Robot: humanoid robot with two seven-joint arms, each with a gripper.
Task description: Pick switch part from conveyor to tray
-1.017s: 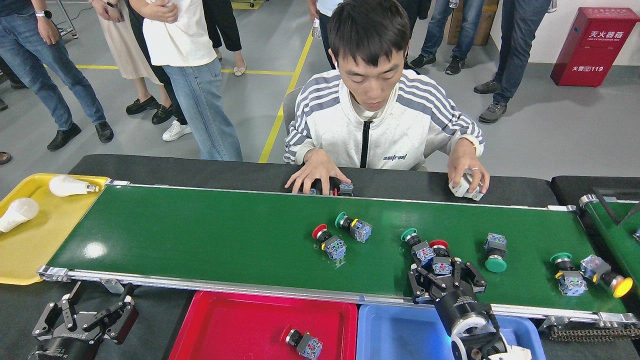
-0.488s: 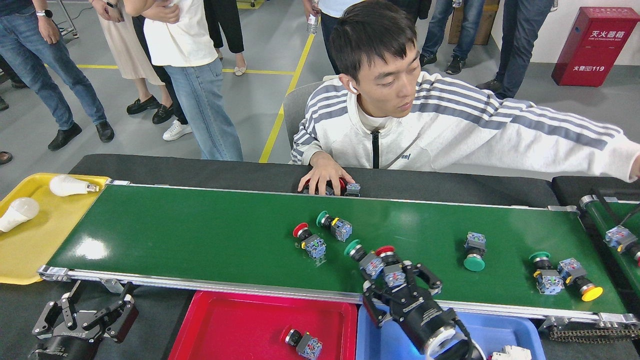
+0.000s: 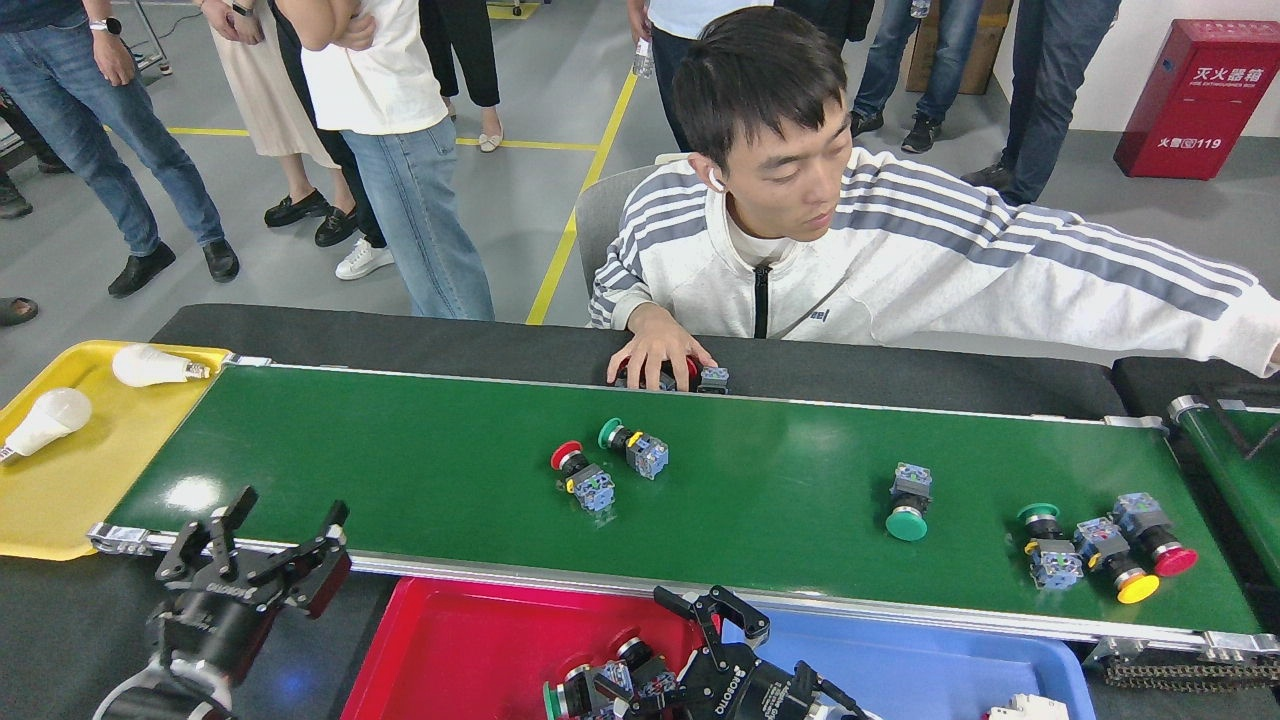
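Lying low over the red tray, right gripper among switch parts, grip unclear; left gripper hovering spread beside the conveyor.

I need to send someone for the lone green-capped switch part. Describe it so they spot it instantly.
Start at the wide green conveyor belt and look right of its middle. The green-capped switch part lies there alone, cap toward the robot. Every other switch part on the belt lies in a pair or cluster.

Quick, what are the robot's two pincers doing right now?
Left pincer: open, holding nothing.
Right pincer: over the red tray, among switch parts; grip cannot be told.
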